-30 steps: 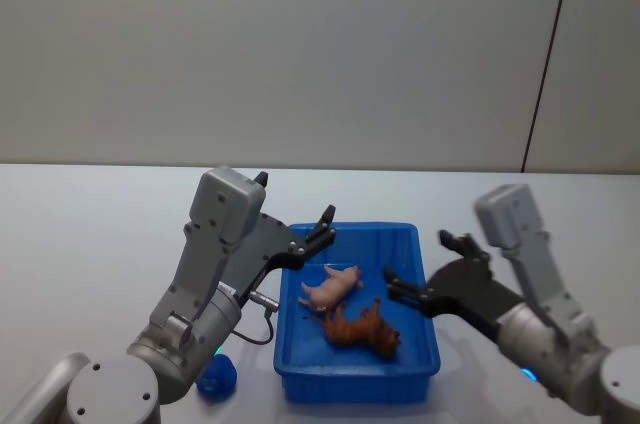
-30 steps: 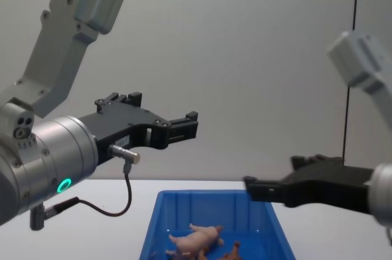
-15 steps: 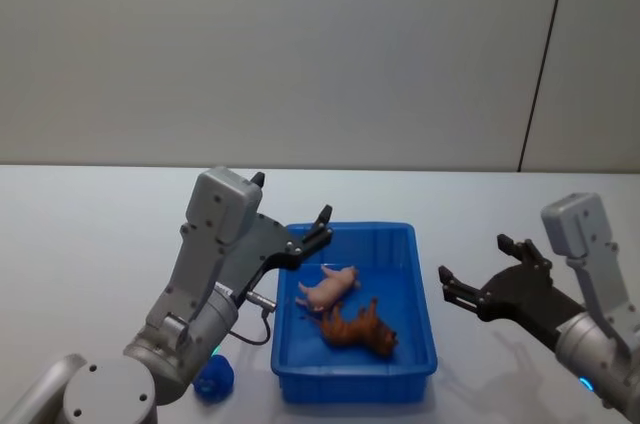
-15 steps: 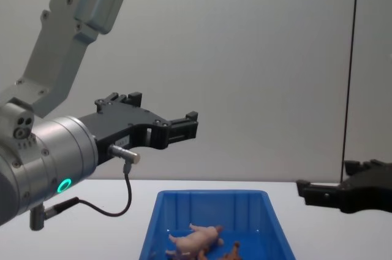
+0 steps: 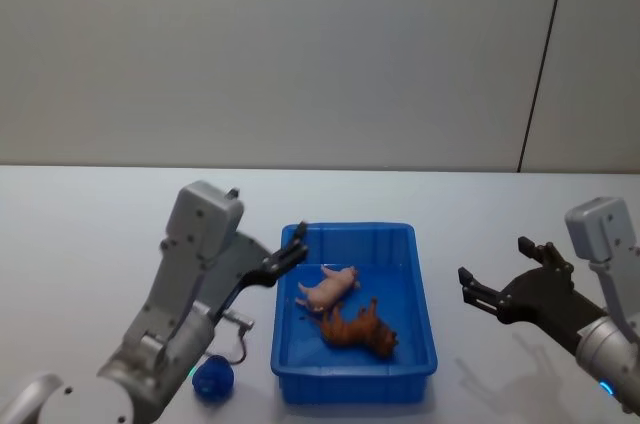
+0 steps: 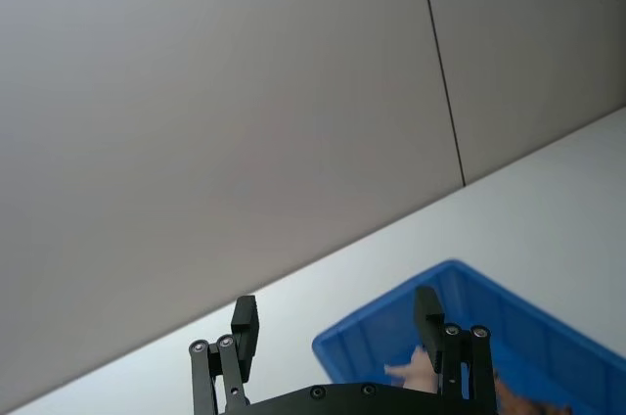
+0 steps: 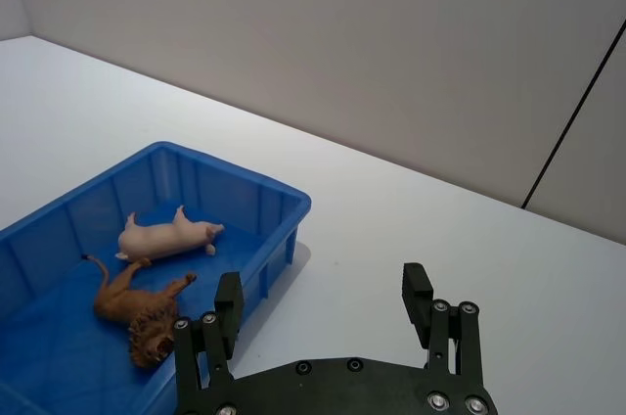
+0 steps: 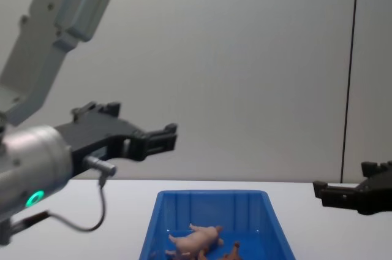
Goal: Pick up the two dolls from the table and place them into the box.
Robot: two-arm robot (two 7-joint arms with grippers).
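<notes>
Box [image 5: 350, 228] holding pink doll [image 5: 328, 287], brown doll [image 5: 358, 325], lying diagonal, left gripper [image 6: 335, 300], right gripper [image 7: 322, 278] spread

The setting is presenting as a robot test lab: a plain grey wall [image 5: 300, 44], with a dark seam [image 5: 545, 54] at upper right, is backing a white table [image 5: 80, 214].

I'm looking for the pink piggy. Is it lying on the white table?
No, the pink doll lies inside the blue box, right next to the brown doll.
</notes>
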